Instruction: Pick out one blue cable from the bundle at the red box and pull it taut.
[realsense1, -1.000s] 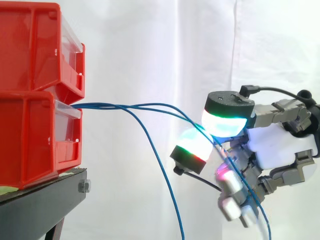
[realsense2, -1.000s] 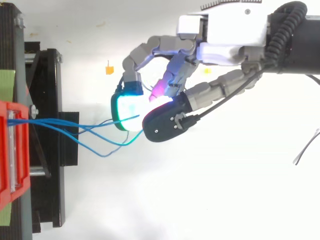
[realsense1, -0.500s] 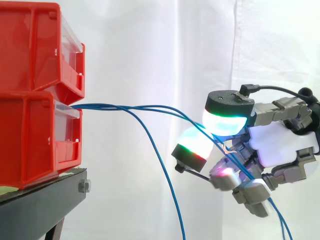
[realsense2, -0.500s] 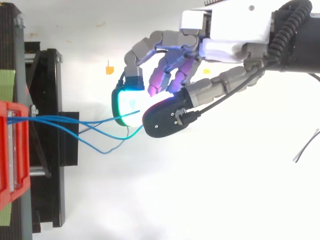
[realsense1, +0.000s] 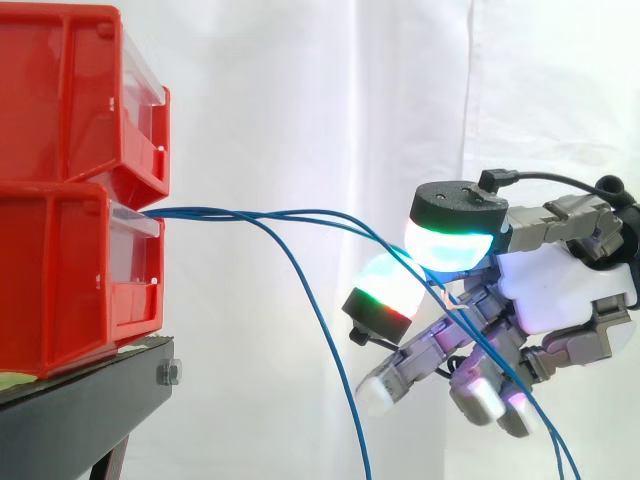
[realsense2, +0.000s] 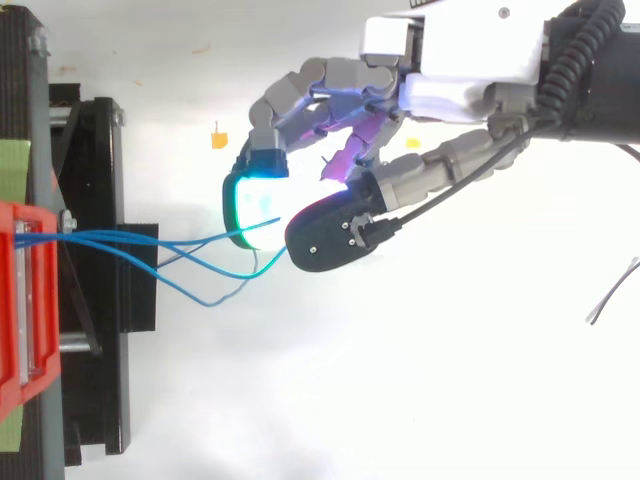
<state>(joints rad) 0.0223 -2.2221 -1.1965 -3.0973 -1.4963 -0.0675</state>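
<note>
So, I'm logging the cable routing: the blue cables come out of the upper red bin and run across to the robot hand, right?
Not quite. The side view shows the blue cables leaving the lower red bin, at its clear front lip, not the upper one. They do run across to the robot hand.

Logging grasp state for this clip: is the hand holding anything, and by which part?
A blue cable, pinched mid-length between two glowing pads of the hand, away from the red box.
</note>
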